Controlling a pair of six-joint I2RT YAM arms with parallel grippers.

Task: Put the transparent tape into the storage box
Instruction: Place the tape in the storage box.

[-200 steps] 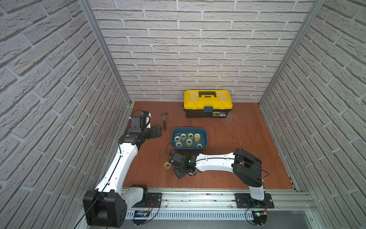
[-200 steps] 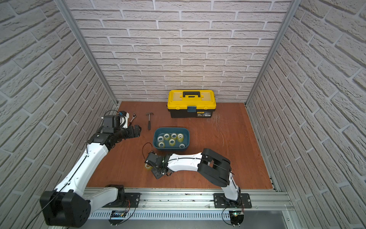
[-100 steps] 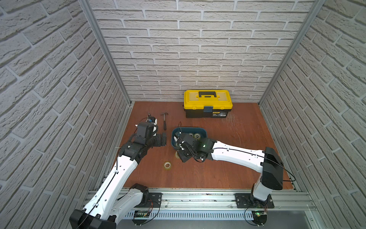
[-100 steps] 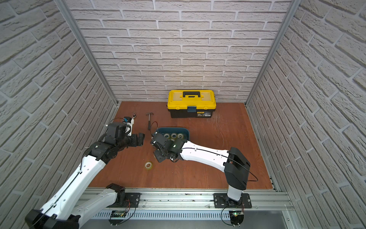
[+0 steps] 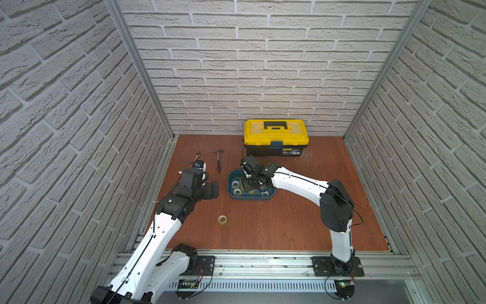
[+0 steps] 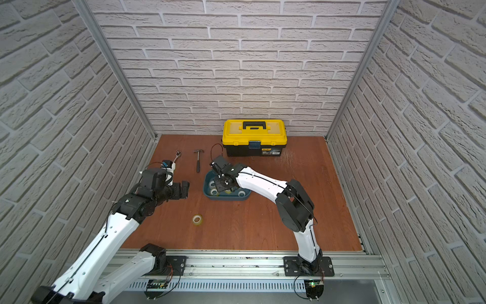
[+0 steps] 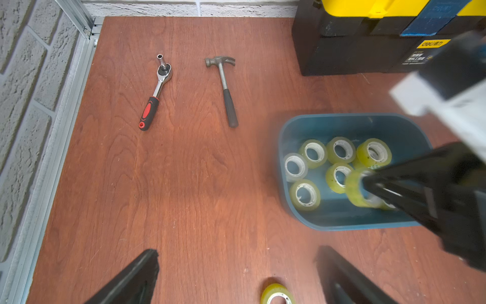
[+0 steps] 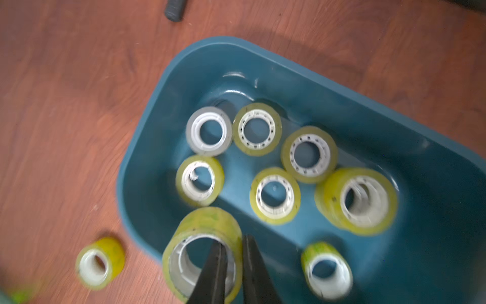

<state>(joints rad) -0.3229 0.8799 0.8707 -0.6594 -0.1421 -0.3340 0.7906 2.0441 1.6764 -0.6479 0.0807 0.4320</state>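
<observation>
On the left, the left hand hangs high just beside the left end of the blue box. Its fingers are spread wide with nothing between them. That arm reaches forward off the rail, wrist tipped halfway down and pointing past the box's front-left corner.

Off that same corner, on the rail side of the box, one loose roll of clear tape lies flat on the surface. It is well apart from both hands and not in yet.

Now the box itself: seven rolls can be counted on its floor, one grey and the others yellowish.

Above the box's left half hangs the right hand, pinched tight on the wall of the carried roll. One finger goes down through the core, the other sits outside. The right arm stretches in from the right of the box, elbow raised and wrist tipped down over the box's inside.

This looks like the delivery step, right at the drop. The next move calls for the carried roll to be wholly inside the box's rim, over a bare patch of floor. Then the fingers should part and the inner one lift straight up out of the core, so the roll is not dragged back out.

After that only the loose roll seems left, and the empty left hand looks the nearer to it.
</observation>
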